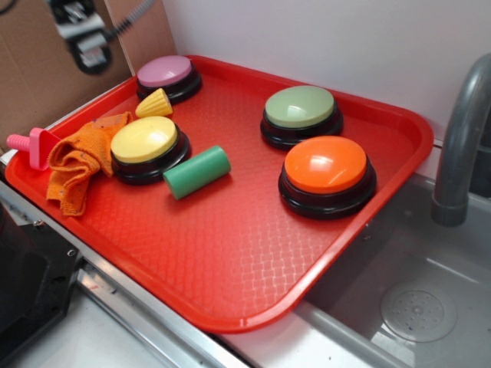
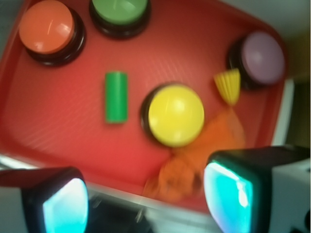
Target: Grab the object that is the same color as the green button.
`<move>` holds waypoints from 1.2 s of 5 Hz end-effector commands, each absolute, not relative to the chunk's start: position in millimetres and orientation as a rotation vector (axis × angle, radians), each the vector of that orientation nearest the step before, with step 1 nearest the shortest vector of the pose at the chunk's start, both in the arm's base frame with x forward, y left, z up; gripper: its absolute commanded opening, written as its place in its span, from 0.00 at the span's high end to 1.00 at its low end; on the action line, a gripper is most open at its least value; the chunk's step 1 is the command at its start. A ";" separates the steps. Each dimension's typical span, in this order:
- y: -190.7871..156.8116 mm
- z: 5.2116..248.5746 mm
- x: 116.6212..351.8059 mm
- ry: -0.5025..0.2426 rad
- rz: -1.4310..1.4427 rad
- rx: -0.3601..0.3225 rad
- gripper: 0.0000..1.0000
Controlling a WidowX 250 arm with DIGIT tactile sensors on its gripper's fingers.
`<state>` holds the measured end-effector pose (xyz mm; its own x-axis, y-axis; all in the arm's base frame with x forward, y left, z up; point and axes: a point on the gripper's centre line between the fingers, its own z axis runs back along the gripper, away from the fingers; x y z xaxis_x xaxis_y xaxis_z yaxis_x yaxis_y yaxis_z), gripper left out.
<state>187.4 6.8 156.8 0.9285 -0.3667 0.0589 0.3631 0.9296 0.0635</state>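
A red plastic tray (image 1: 230, 261) with a fine textured floor lies on the worktop, beside a grey steel sink (image 1: 414, 307) with a curved tap (image 1: 460, 138); a white wall and brown cardboard (image 1: 31, 69) stand behind. The teal-green cylinder (image 1: 197, 172) lies on its side on the tray floor, just beside the yellow button (image 1: 146, 142) and apart from the green button (image 1: 300, 109) and the orange button (image 1: 326, 167). An orange cloth (image 1: 77, 165) touches the yellow button's left side. The gripper (image 2: 146, 199) hangs high above the tray's left corner, its jaws wide apart and holding nothing.
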 end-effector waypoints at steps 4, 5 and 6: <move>-47.0 55.3 261.7 -0.159 -0.548 -0.090 0.00; -52.6 39.9 258.8 -0.120 -0.521 -0.097 0.00; -52.2 29.6 255.9 -0.113 -0.510 -0.133 0.00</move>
